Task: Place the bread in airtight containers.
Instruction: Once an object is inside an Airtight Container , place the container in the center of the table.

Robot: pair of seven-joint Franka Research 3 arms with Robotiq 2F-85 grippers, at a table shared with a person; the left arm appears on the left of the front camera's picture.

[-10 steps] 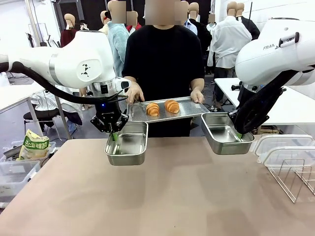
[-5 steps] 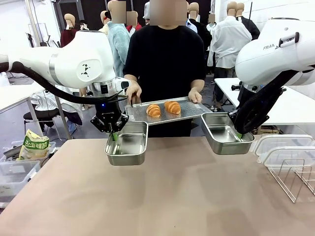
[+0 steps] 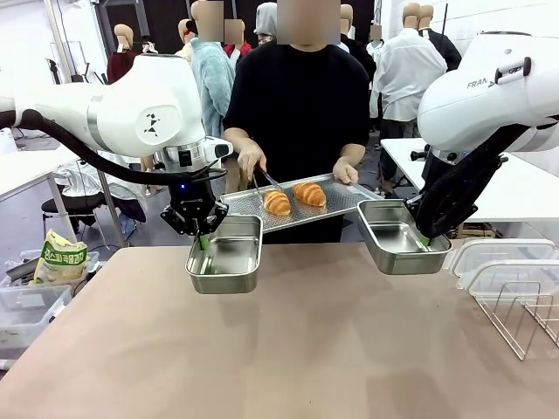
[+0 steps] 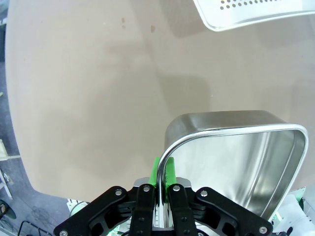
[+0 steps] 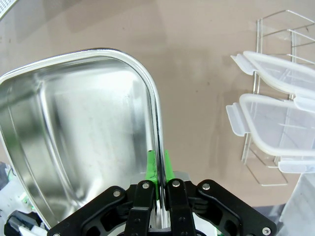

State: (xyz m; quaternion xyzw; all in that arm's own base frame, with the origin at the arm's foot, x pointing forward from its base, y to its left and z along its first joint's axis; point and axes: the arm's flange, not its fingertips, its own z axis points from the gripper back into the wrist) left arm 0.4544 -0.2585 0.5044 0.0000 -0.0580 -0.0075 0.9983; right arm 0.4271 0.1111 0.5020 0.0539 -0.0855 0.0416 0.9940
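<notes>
The robot's left hand (image 3: 203,237) is clamping shut on the rim of a steel tub (image 3: 225,257), green pads on either side of the wall. It is holding the tub out level in front of itself, seemingly clear of the bench (image 3: 288,349). The right hand (image 3: 423,236) is doing the same with the second tub (image 3: 402,237), closed tight on its rim. Both tubs are sitting empty.

The two croissants (image 3: 278,202) (image 3: 308,194) are lying side by side on a perforated tray (image 3: 349,199), which is hanging just beyond the two hands and between them. The person's hand (image 3: 251,161) is lowering tongs (image 3: 265,181) onto the croissant nearer the left hand. I cannot tell whether the tips are gripping it yet. The person's other hand (image 3: 347,170) is holding the tray's edge on the right hand's side.

As I judge it, the task is only starting: no bread is in a tub. Each croissant is waiting to go across, and the clear lids (image 3: 502,262), resting near a wire rack (image 3: 524,319) off to the right hand's outer side, are waiting to be snapped on.
</notes>
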